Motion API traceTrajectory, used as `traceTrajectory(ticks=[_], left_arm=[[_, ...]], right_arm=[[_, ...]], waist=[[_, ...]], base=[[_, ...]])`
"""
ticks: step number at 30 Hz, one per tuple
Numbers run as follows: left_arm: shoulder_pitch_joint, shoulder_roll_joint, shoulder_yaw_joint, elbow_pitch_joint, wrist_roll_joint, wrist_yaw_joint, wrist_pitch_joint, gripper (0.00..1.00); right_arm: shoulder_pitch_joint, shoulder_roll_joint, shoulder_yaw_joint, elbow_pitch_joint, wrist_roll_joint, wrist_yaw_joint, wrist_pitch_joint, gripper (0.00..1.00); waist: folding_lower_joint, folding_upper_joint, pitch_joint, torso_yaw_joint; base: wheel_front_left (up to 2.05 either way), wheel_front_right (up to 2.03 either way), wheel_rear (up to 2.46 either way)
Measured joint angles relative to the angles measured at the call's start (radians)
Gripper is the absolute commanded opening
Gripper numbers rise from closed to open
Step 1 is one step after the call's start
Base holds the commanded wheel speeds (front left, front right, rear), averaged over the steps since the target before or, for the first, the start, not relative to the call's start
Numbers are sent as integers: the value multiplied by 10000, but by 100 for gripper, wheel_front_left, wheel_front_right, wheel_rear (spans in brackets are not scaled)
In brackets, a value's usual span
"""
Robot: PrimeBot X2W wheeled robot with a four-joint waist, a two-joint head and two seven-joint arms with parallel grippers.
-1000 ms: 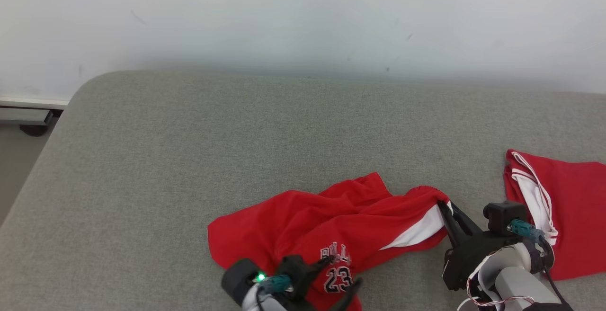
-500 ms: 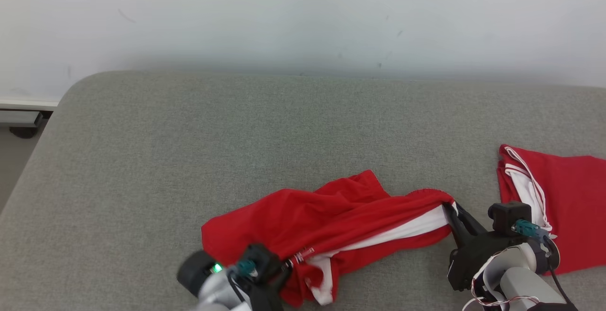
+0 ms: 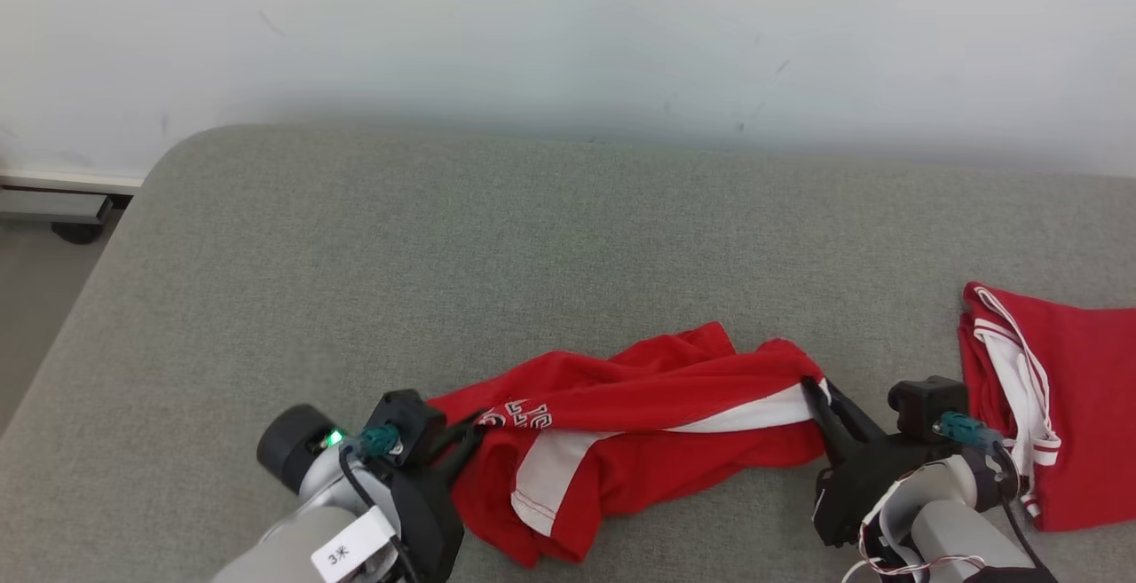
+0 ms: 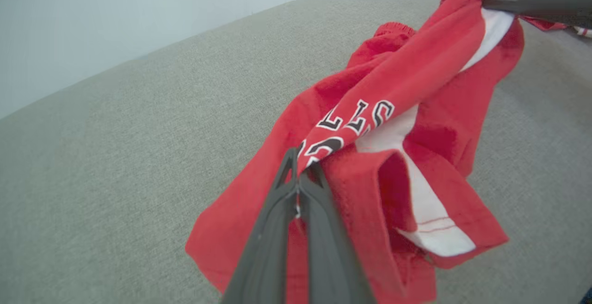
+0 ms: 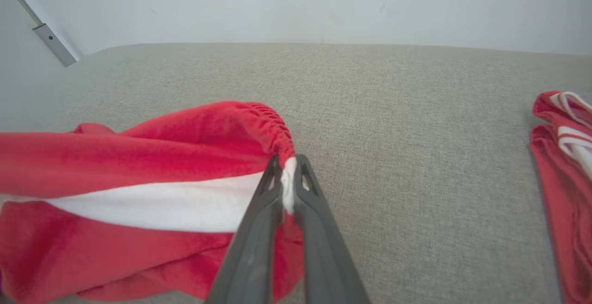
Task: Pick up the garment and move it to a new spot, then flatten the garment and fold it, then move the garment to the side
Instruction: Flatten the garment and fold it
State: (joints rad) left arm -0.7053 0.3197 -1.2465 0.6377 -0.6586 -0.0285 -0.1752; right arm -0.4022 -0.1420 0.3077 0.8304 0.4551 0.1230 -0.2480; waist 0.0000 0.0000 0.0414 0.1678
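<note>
1. The red shorts (image 3: 639,414) are lying toward the near middle of the grey upholstered surface (image 3: 444,237). They are bunched lengthwise and stretching from one gripper to the other.
2. The upper fold is running taut from left to right, while the lower cloth is sagging and resting on the surface.
3. A white stripe (image 3: 754,410) is showing along the taut fold. Black-and-white lettering (image 4: 356,119) is sitting at the left end, just beside the left fingertips.
4. The left gripper (image 3: 473,430) is pinching the left end of the shorts. In the left wrist view its two dark fingers are pressing together with the red cloth edge caught at the tips.
5. The right gripper (image 3: 812,388) is pinching the right end. Its fingers are closing on a fold of red and white cloth just below the gathered waistband (image 5: 273,126).
6. A loose leg panel with a white hem (image 3: 541,494) is drooping toward the near edge, below the left end.
7. A second red garment (image 3: 1083,405) with white trim is lying at the right edge, apart from the shorts and near the right wrist.
8. A pale wall (image 3: 568,24) is standing behind the surface.
</note>
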Motion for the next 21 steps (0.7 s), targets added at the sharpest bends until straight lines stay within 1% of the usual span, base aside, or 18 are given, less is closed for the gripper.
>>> traceTrajectory(ticks=[4,5,8,11,12,13,14,15,16,18,21], left_arm=[[271,-79,-31,476,-199,-374,-33,0],[256,-213,56,685,-424,-437,-127,0],[263,-370,102,945,-552,-583,-188,0],[257,-581,113,1129,-562,-616,-207,10],[257,-581,113,1129,-562,-616,-207,10],[257,-631,119,1160,-564,-627,-255,22],[257,-610,196,1214,-608,-688,-334,24],[256,-562,247,1248,-637,-690,-351,23],[252,-497,303,1287,-640,-694,-370,0],[233,-387,366,1402,-663,-704,-382,0],[103,-418,430,1536,-686,-777,-468,0]], right_arm=[[-82,111,100,-17,-10,0,0,0],[-218,104,111,-21,-12,0,0,0],[-358,105,176,-25,-94,0,0,0],[-385,105,207,-2,-100,0,0,0],[-385,105,207,-2,-100,0,0,0],[-399,111,270,2,-113,0,0,0],[-608,150,516,58,-303,0,56,0],[-814,198,585,96,-341,0,174,0],[-1047,265,612,115,-336,0,247,0],[-1579,397,633,201,-313,2,416,0],[-2179,435,441,326,-138,4,445,0]], waist=[[1,0,105,-16],[0,0,147,-24],[0,1,212,-53],[1,0,265,-82],[1,0,265,-82],[0,0,274,-93],[1,1,296,-145],[0,0,311,-180],[0,0,326,-218],[1,0,358,-296],[1,1,407,-320]], base=[[0,0,0],[0,0,0],[0,0,0],[0,0,0],[0,0,0],[0,0,0],[0,0,0],[0,0,0],[0,0,0],[0,0,0],[0,0,0]])
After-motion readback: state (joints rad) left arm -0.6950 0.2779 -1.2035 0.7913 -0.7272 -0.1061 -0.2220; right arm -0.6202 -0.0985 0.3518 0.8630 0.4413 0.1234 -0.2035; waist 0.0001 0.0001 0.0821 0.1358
